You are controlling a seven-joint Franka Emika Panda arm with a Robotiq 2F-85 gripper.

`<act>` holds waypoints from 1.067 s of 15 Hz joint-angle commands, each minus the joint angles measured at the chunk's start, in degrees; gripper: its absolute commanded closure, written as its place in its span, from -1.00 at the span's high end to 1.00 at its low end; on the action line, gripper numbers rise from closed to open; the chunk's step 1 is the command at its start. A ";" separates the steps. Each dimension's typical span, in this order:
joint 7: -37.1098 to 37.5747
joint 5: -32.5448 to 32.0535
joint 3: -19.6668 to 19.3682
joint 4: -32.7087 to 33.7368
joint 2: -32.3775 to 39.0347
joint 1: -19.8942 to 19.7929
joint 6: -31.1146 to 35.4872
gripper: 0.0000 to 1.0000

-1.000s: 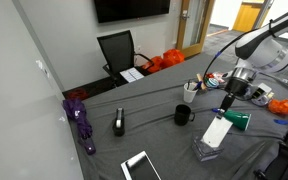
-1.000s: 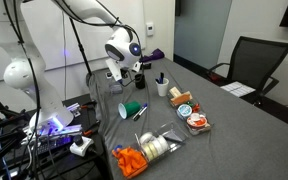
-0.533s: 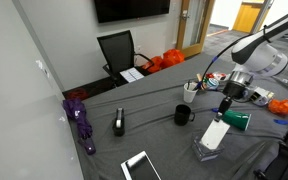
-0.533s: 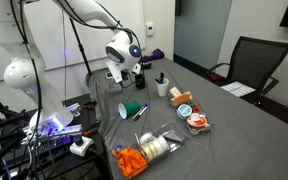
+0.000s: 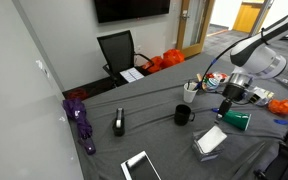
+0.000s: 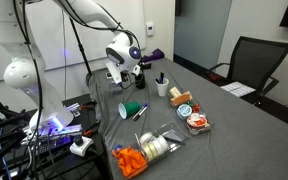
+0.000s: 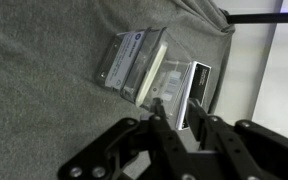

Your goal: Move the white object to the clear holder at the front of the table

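Observation:
The white object point(image 5: 212, 138) is a flat white slab that rests tilted in the clear holder point(image 5: 200, 149) near the front edge of the table point(image 5: 154, 135). My gripper point(image 5: 227, 102) hangs above and just behind it, with its jaws apart and nothing between them. In the wrist view the gripper point(image 7: 176, 118) is open, and the slab point(image 7: 155, 72) shows edge-on below it, leaning in the ribbed clear holder point(image 7: 126, 58). In an exterior view the gripper point(image 6: 118, 80) is at the far end of the table and the holder shows just below it.
A black mug point(image 5: 183, 115), a green cup on its side point(image 5: 238, 119) and a white cup of pens point(image 5: 191, 90) stand close by. A white-framed tablet point(image 5: 140, 166) lies at the front edge. A black stapler-like object point(image 5: 119, 123) and a purple bundle point(image 5: 82, 122) are further off.
The white slab stood upright in my gripper over the holder before. Now it has dropped and lies tilted in the holder, and the gripper has let go and sits slightly lower.

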 commanded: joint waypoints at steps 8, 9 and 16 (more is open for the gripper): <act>-4.96 -15.16 -3.75 -7.84 -14.38 -3.10 -4.61 1.00; -4.52 -17.60 -4.00 -8.54 -15.75 -3.13 -3.83 1.00; -2.32 -27.67 -5.02 -12.55 -22.85 -2.50 2.49 1.00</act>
